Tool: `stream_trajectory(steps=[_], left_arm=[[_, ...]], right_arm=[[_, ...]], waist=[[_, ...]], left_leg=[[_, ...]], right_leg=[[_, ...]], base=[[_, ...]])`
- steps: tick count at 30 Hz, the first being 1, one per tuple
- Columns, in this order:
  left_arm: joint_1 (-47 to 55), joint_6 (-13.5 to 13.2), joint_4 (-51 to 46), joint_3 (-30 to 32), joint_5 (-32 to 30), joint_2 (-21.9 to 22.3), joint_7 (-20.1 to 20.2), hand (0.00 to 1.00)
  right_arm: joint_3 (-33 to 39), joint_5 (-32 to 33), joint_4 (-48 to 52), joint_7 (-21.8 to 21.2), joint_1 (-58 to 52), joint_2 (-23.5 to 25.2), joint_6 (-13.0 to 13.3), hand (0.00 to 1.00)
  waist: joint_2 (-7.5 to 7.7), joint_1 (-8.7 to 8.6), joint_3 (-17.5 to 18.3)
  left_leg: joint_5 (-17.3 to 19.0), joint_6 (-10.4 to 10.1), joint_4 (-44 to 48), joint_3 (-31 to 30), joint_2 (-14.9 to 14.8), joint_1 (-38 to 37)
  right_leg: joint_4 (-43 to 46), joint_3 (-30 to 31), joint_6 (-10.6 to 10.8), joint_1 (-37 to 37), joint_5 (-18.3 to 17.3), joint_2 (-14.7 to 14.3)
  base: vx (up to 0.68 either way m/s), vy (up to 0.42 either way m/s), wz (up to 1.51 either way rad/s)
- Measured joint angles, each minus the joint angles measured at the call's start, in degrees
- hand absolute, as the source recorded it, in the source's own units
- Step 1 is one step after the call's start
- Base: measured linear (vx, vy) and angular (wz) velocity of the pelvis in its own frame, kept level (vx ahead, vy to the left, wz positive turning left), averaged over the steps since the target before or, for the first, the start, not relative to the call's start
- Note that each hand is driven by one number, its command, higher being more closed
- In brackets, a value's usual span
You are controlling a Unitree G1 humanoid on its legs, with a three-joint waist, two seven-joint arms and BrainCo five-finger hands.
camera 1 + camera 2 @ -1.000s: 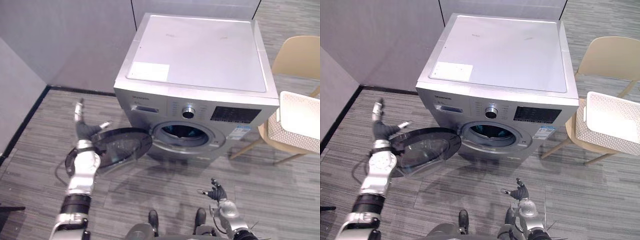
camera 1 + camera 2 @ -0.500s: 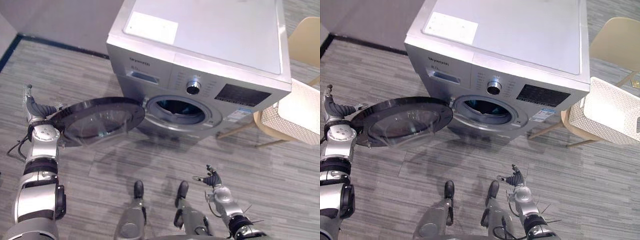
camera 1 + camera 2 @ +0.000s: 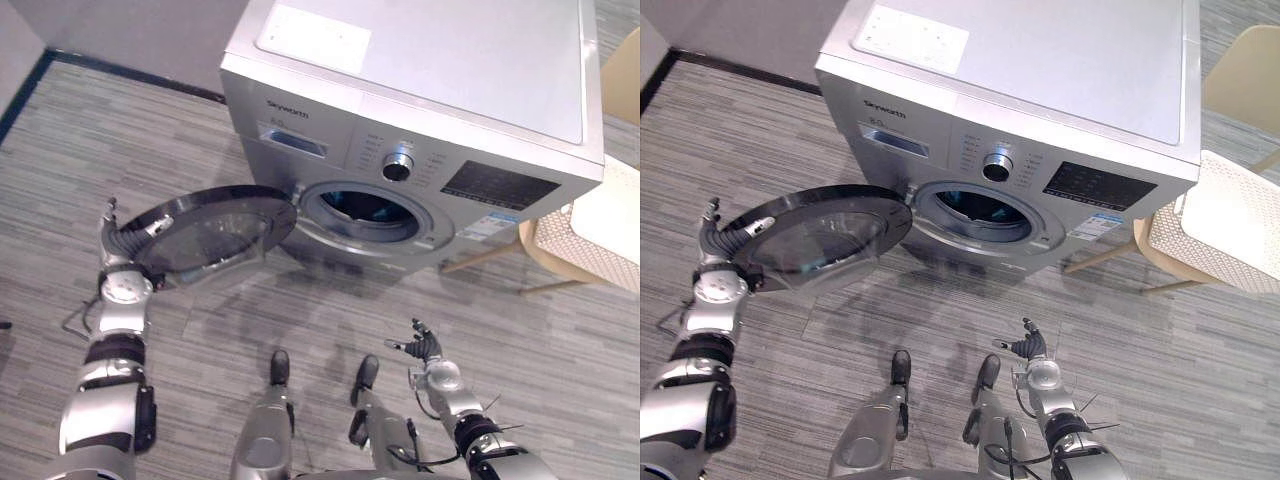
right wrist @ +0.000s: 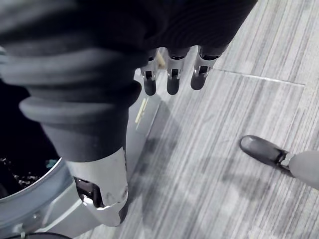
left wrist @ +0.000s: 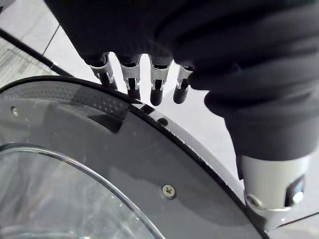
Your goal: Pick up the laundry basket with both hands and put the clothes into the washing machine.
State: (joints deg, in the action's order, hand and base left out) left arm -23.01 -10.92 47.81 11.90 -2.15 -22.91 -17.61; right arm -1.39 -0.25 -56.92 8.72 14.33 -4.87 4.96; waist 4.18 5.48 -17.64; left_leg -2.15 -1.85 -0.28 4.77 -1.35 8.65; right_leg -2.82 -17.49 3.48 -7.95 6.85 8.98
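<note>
The silver washing machine (image 3: 430,70) stands ahead with its round glass door (image 3: 215,230) swung wide to the left, baring the dark drum opening (image 3: 368,208). My left hand (image 3: 122,243) is at the door's outer rim (image 5: 99,144). Its fingers (image 5: 156,92) are straight behind the rim and its thumb (image 5: 271,194) lies on the near side, so the hand is open. My right hand (image 3: 425,352) hangs low in front of the machine, open and holding nothing. The white perforated laundry basket (image 3: 1230,225) rests on a beige chair (image 3: 1245,70) right of the machine, far from both hands.
Grey striped floor (image 3: 300,310) spreads in front of the machine. The open door overhangs the floor at my left. A grey wall with a dark skirting (image 3: 120,72) runs behind the machine on the left. The chair's wooden legs (image 3: 480,260) slant out beside the machine's right front corner.
The camera has shifted, so the whole scene sits differently. My left hand stays at the door's rim and the door stays open. My right hand stays low and open.
</note>
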Motion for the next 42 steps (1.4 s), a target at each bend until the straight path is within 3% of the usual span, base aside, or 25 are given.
stream_trajectory(steps=[4,6,9,12,18,19,22,25,26,28,31,32,34,35,36,38,39,42], left_arm=[[10.65,0.99,-1.8,-2.92,4.58,6.7,0.03,0.0],[15.11,1.81,-2.62,-7.93,6.25,9.55,0.71,0.0],[21.1,2.9,-5.94,-18.68,8.28,13.61,4.8,0.0],[21.95,3.63,-9.24,-28.44,8.41,16.57,7.53,0.0],[18.17,4.17,-15.23,-43.4,8.82,19.39,10.01,0.0],[16.44,4.27,-15.2,-43.49,9.06,20.28,9.63,0.0],[10.29,4.42,-13.56,-44.08,9.24,20.36,8.42,0.0],[3.54,4.44,-8.96,-44.23,9.21,20.56,7.17,0.0],[-3.04,4.46,-4.15,-43.14,8.86,21.26,5.94,0.0],[-8.88,4.52,-0.14,-41.6,8.61,22.73,4.6,0.0],[-22.79,4.17,6.86,-33.54,8.67,22.87,1.98,0.0],[-30.54,4.25,9.8,-30.71,9.07,19.88,1.11,0.0],[-33.66,3.41,10.88,-31.55,9.35,18.26,3.21,0.0],[-33.71,2.88,10.96,-31.71,9.25,19.22,3.69,0.0],[-36.65,3.86,13.57,-31.52,9.29,19.57,4.81,0.0],[-40.81,5.11,15.87,-31.14,9.36,19.33,6.17,0.0],[-43.14,6.52,16.02,-30.71,10.48,19.32,7.39,0.0],[-43.88,6.71,15.71,-29.14,10.56,19.34,7.75,0.0]], right_arm=[[0.0,-0.92,0.38,-0.07,-1.36,0.09,-0.56,0.0],[0.01,-1.17,1.83,-0.11,-3.05,0.26,-0.71,0.0],[-0.51,-2.69,4.22,-0.32,-5.91,1.71,-1.14,0.0],[-2.32,-2.75,5.48,-1.22,-6.56,2.67,-1.09,0.0],[-4.71,-2.32,6.45,-0.45,-7.85,2.64,-1.34,0.0],[-3.48,-1.46,6.33,0.99,-6.73,1.65,-1.36,0.0],[-3.77,-0.73,5.95,1.11,-4.05,-3.01,-1.32,0.0],[-3.78,-0.31,3.14,1.11,-1.95,-2.81,-1.32,0.0],[-2.53,-0.39,0.64,1.13,0.37,-2.52,-1.22,0.0],[-1.42,-0.88,-1.65,1.21,2.55,-3.71,-1.59,0.0],[3.49,-1.63,-3.75,2.29,7.5,-9.01,-2.2,0.0],[6.51,-1.39,-3.45,3.56,8.55,-10.63,-2.18,0.0],[9.07,-1.21,-3.45,4.14,8.19,-11.75,-2.19,0.0],[9.86,-0.67,-3.45,4.39,7.85,-11.75,-2.29,0.0],[10.5,0.15,-2.05,4.98,7.23,-9.59,-2.04,0.0],[11.1,1.35,1.03,5.12,5.96,-7.16,-0.92,0.0],[11.07,2.23,3.71,5.27,3.48,-4.91,0.03,0.0],[10.64,3.66,4.9,5.4,-2.3,0.45,0.2,0.0]], waist=[[-1.78,-0.1,1.9],[-1.8,-0.37,2.87],[-1.45,-0.57,4.01],[-1.79,-1.66,5.55],[-5.08,-3.64,7.82],[-5.52,-4.69,8.1],[-5.66,-5.08,8.19],[-5.68,-6.73,8.14],[-5.93,-8.18,7.85],[-6.26,-8.65,7.54],[-6.99,-11.18,3.88],[-6.71,-12.49,1.67],[-6.78,-12.69,0.28],[-6.65,-12.61,0.1],[-5.34,-13.11,-0.81],[-4.26,-14.32,-1.88],[-3.97,-14.27,-2.12],[-4.1,-13.79,-3.41]], left_leg=[[-0.62,0.87,-1.88,-0.8,0.73,-3.02],[-0.63,0.89,-1.99,-1.59,1.45,-3.39],[-0.63,0.89,-2.58,-2.51,1.67,-5.14],[-0.63,0.89,-2.7,-2.39,1.92,-6.08],[-0.63,0.85,-2.74,-1.62,1.21,-7.46],[-0.66,0.79,-2.82,-1.51,1.03,-7.5],[-1.01,-0.28,-3.54,-0.02,0.13,-7.59],[-1.88,-1.34,-4.95,0.76,-0.87,-7.39],[-1.98,-1.51,-4.99,2.65,-1.48,-5.88],[-2.06,-1.61,-4.98,4.47,-1.58,-4.04],[-2.39,-1.42,-4.87,8.25,-1.41,-0.28],[-2.46,-1.29,-4.92,10.47,-1.47,1.37],[-2.58,-1.12,-4.97,12.03,-1.59,2.15],[-2.59,-1.13,-4.97,12.82,-1.65,2.36],[-2.56,-1.11,-4.99,14.22,-1.72,3.01],[-2.54,-1.12,-4.99,15.53,-1.73,4.19],[-2.45,-1.19,-5.01,16.5,-1.71,5.47],[-2.32,-1.41,-4.85,17.58,-2.3,5.89]], right_leg=[[-0.17,-0.8,1.1,2.64,-0.77,0.88],[-0.26,-1.93,1.7,3.67,-1.19,1.34],[-0.6,-3.09,2.08,6.0,-1.47,1.83],[-0.7,-2.92,2.12,6.86,-1.51,2.07],[-0.76,-2.33,2.08,7.93,-1.52,1.49],[-1.12,-2.2,1.87,7.99,-1.35,1.26],[-2.88,-1.21,1.18,7.66,-0.23,0.1],[-3.08,-0.37,0.83,6.4,-0.11,-0.89],[-3.04,1.72,0.14,3.52,0.42,-1.09],[-2.87,3.58,0.15,0.99,1.18,-1.18],[-2.85,7.4,0.44,-5.0,3.48,-1.12],[-2.84,9.93,0.3,-7.92,4.34,-1.4],[-2.83,11.36,0.4,-9.61,5.26,-1.7],[-2.83,11.83,0.24,-10.14,5.41,-1.88],[-2.83,13.67,0.17,-11.78,5.87,-2.23],[-2.83,14.88,0.46,-13.67,6.45,-2.38],[-2.82,16.1,0.42,-15.52,6.89,-2.53],[-2.81,16.6,0.23,-16.2,7.11,-3.06]], base=[[0.06,0.039,0.15],[0.09,0.05,0.34],[0.06,0.024,0.22],[0.01,0.029,-0.01],[-0.05,-0.001,-0.05],[-0.07,-0.012,-0.1],[-0.08,-0.024,-0.24],[-0.06,-0.059,-0.24],[-0.05,-0.039,-0.55],[-0.01,-0.004,-0.62],[0.02,0.012,-0.76],[0.04,0.014,-0.65],[0.05,0.009,-0.53],[0.06,0.004,-0.63],[0.05,0.003,-0.56],[0.02,-0.001,-0.49],[0.0,0.004,-0.43],[0.0,0.007,-0.18]])
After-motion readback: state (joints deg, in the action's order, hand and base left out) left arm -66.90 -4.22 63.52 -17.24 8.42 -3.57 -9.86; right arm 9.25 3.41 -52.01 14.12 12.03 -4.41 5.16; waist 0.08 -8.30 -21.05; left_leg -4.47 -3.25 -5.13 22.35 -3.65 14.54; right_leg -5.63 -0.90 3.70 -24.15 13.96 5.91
